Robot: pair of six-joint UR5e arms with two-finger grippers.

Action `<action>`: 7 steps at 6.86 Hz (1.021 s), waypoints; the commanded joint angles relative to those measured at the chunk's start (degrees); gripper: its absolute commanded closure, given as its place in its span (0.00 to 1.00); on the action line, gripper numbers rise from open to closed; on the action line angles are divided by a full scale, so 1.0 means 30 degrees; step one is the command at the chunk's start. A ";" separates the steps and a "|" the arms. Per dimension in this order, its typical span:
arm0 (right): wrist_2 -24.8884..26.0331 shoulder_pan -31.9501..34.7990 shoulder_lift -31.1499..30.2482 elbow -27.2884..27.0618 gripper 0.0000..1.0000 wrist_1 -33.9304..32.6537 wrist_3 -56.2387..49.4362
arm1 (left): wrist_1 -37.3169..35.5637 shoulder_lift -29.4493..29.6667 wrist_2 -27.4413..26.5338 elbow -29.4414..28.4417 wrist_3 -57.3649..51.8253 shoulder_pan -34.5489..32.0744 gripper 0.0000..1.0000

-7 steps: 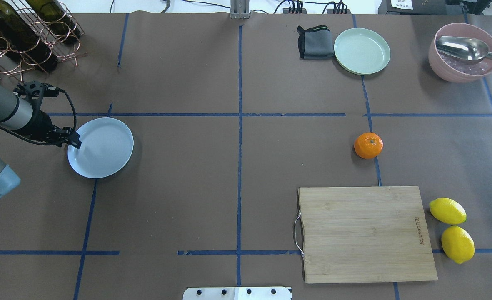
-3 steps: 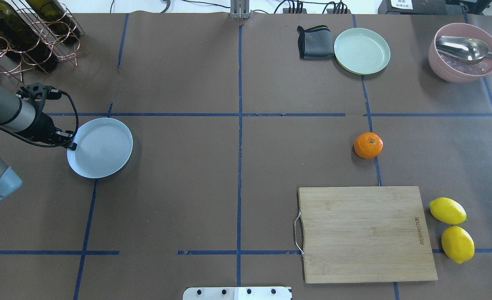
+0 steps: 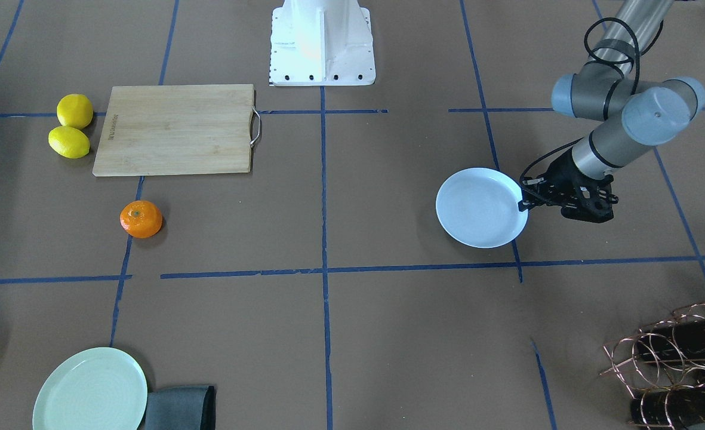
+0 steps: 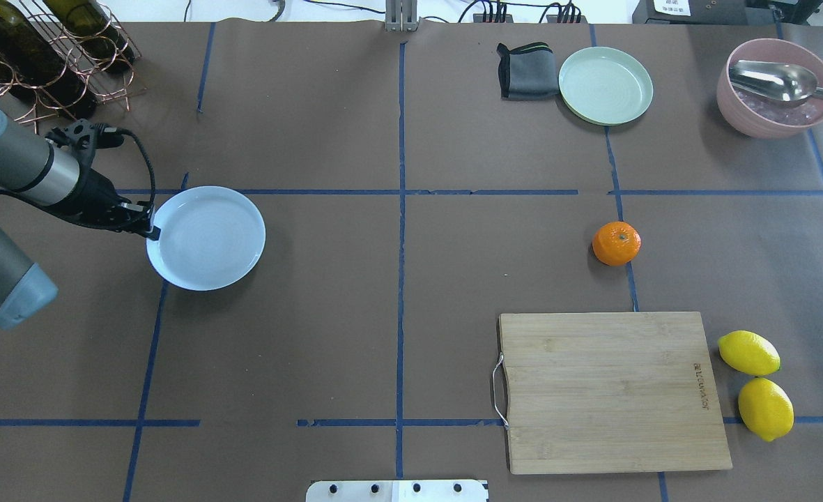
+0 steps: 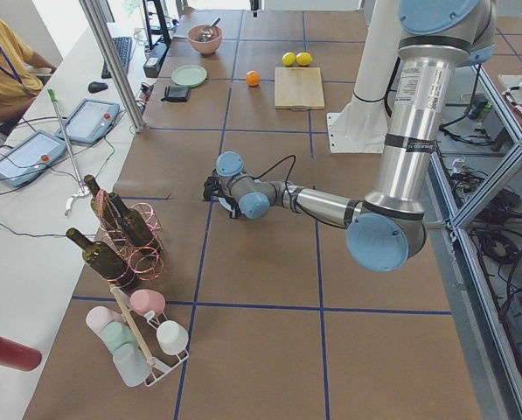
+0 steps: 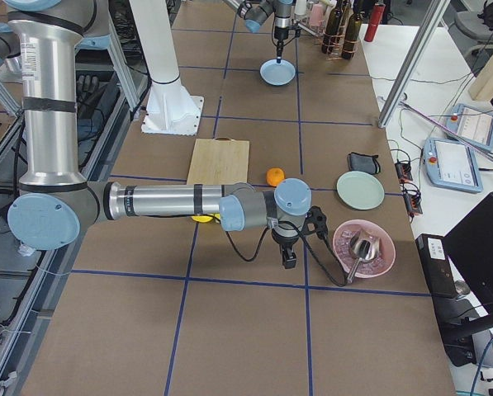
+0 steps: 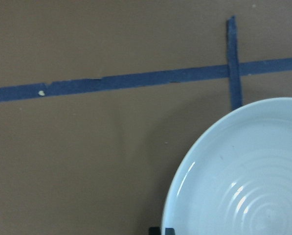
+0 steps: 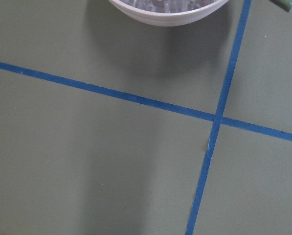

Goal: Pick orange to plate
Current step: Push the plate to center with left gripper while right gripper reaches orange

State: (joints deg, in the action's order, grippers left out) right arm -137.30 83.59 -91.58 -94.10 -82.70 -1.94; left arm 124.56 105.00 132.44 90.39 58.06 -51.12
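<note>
The orange point(image 4: 616, 243) sits alone on the brown table right of centre, just beyond the cutting board; it also shows as the orange point(image 3: 141, 219) in the front view. The pale bluish-white plate point(image 4: 205, 237) lies at the left side. My left gripper point(image 4: 152, 230) is shut on the plate's left rim, and the front view shows the same grip point(image 3: 522, 205) on the plate point(image 3: 482, 207). My right gripper point(image 6: 289, 260) appears only in the right side view, low over the table beside the pink bowl; it is open.
A wooden cutting board point(image 4: 613, 390) lies at the near right with two lemons point(image 4: 756, 376) beside it. At the far right stand a pale green plate point(image 4: 605, 85), a grey cloth point(image 4: 525, 70) and a pink bowl point(image 4: 773, 87) with a spoon. A bottle rack point(image 4: 42, 56) fills the far left corner.
My left gripper slid right, carrying the plate along, and has only just closed on the plate's rim. The orange has not moved.
</note>
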 commanded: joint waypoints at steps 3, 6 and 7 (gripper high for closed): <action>-0.0693 -0.0089 0.0000 0.0018 0.00 -0.0001 -0.0026 | 0.0142 0.6005 -0.2906 -0.1411 0.8319 0.4223 1.00; -0.0814 -0.0207 0.0000 0.0047 0.00 -0.0001 -0.0026 | 0.0873 0.6222 -0.5502 -0.1796 0.9357 0.6374 1.00; -0.0814 -0.0207 0.0000 0.0047 0.00 -0.0001 -0.0026 | 0.0874 0.6193 -0.5504 -0.2118 0.9328 0.6404 1.00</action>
State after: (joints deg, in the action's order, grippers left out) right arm -139.72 83.01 -91.58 -93.97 -82.71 -2.01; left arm 126.90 123.53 116.73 85.06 85.89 -32.52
